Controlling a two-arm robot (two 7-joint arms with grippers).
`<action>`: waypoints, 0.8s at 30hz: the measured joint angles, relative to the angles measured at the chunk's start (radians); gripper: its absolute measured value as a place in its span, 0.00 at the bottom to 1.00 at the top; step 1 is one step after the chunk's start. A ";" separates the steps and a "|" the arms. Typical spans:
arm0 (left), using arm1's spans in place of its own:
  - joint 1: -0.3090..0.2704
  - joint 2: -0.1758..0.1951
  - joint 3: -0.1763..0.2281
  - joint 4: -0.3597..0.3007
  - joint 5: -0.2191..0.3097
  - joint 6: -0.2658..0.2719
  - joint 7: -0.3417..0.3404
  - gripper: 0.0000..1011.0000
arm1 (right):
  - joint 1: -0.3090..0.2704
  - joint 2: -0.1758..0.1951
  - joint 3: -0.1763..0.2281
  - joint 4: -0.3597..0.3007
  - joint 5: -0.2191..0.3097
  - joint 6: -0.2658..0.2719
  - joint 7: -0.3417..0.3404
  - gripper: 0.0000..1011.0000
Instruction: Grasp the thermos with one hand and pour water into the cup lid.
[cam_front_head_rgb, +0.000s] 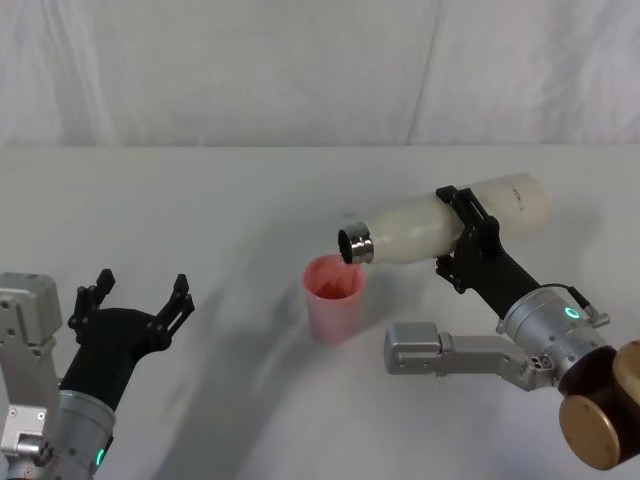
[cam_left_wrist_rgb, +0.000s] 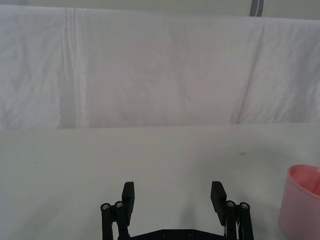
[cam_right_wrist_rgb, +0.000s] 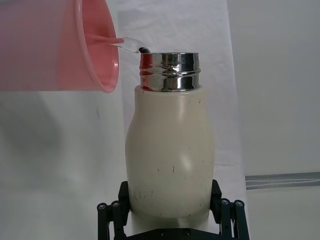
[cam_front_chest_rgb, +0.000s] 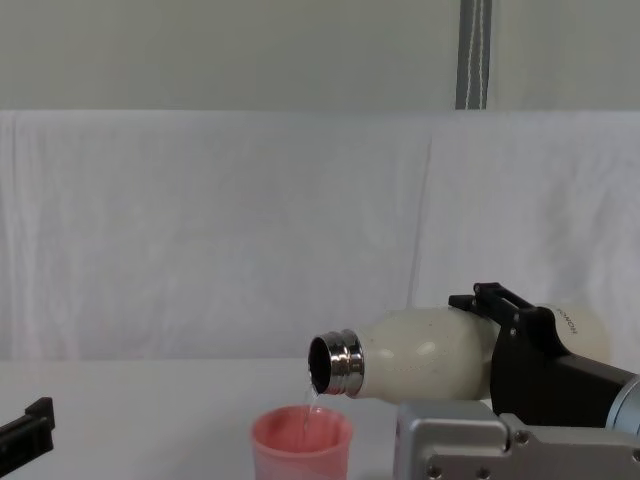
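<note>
My right gripper (cam_front_head_rgb: 466, 232) is shut on the cream-white thermos (cam_front_head_rgb: 440, 228) and holds it tipped nearly level, steel neck (cam_front_head_rgb: 356, 243) pointing left over the pink cup lid (cam_front_head_rgb: 333, 297). In the chest view a thin stream of water falls from the thermos (cam_front_chest_rgb: 430, 353) neck into the cup lid (cam_front_chest_rgb: 301, 443). The right wrist view shows the thermos (cam_right_wrist_rgb: 170, 155) between the black fingers (cam_right_wrist_rgb: 111, 214), water running into the cup lid (cam_right_wrist_rgb: 65, 45). At the near left my left gripper (cam_front_head_rgb: 135, 298) hovers open above the table; from its wrist view, the left gripper (cam_left_wrist_rgb: 173, 199) holds nothing and the cup lid (cam_left_wrist_rgb: 301, 202) sits off to one side.
A white cloth covers the table (cam_front_head_rgb: 200, 210) and hangs as a backdrop (cam_front_head_rgb: 300, 70) behind it. A grey strip (cam_front_chest_rgb: 474, 55) runs down the wall behind the backdrop. The right arm's grey link (cam_front_head_rgb: 450, 352) lies low just right of the cup lid.
</note>
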 joint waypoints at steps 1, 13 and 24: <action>0.000 0.000 0.000 0.000 0.000 0.000 0.000 0.99 | 0.000 0.000 0.000 0.000 0.000 0.000 0.000 0.94; 0.000 0.000 0.000 0.000 0.000 0.000 0.000 0.99 | 0.001 0.000 -0.002 -0.001 -0.002 0.000 0.000 0.94; 0.000 0.000 0.000 0.000 0.000 0.000 0.000 0.99 | 0.001 0.003 0.000 -0.001 -0.002 -0.001 -0.005 0.94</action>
